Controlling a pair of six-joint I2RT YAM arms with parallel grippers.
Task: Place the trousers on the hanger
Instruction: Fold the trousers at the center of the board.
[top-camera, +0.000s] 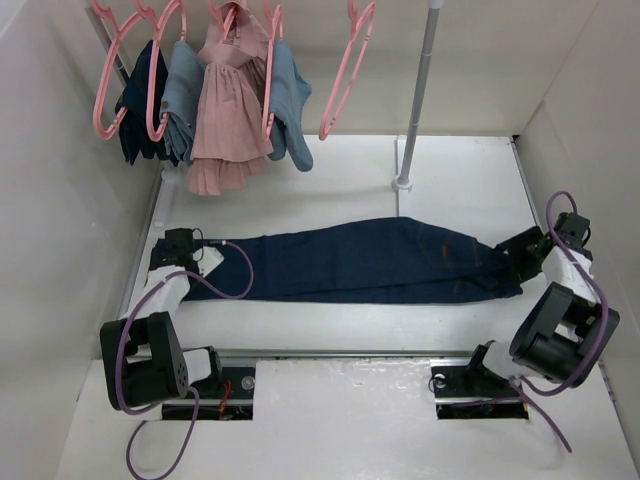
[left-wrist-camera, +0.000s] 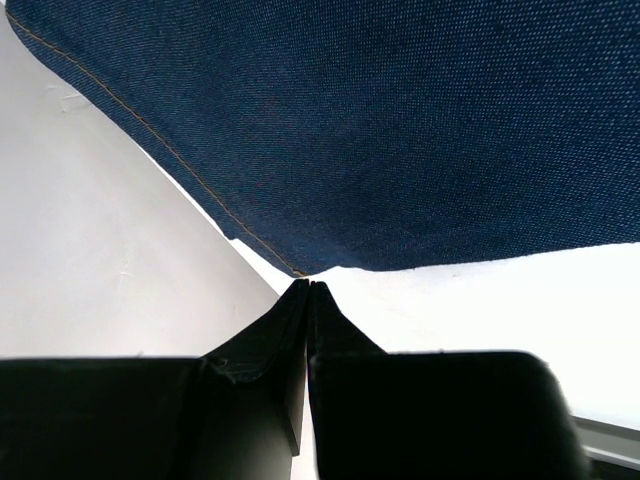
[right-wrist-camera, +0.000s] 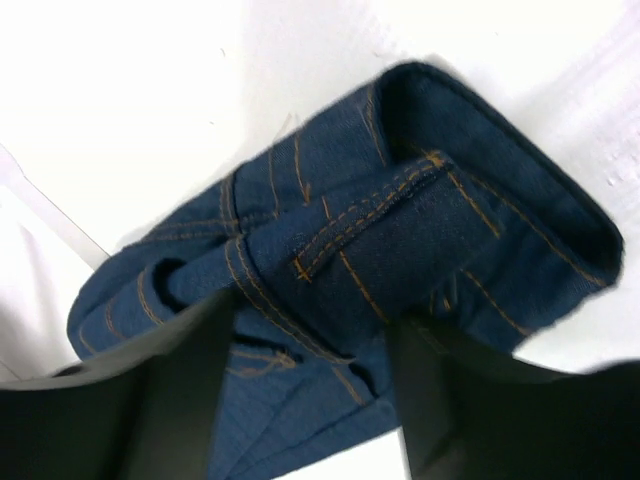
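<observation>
The dark navy trousers (top-camera: 360, 262) lie flat across the white table, leg ends to the left and waist to the right. My left gripper (top-camera: 205, 258) sits at the leg end. In the left wrist view it (left-wrist-camera: 308, 286) is shut, its tips touching the corner of the hem (left-wrist-camera: 400, 130), and no cloth shows between them. My right gripper (top-camera: 512, 262) is at the waist. In the right wrist view it (right-wrist-camera: 312, 315) stands open, astride the bunched waistband (right-wrist-camera: 400, 230) with its orange stitching. An empty pink hanger (top-camera: 345, 70) hangs on the rail at the back.
More pink hangers at the back left carry a pink dress (top-camera: 228, 110), lighter denim garments (top-camera: 290, 100) and a dark garment (top-camera: 140, 100). A grey upright pole (top-camera: 418, 90) stands behind the trousers. White walls close in the table (top-camera: 300, 200) on both sides.
</observation>
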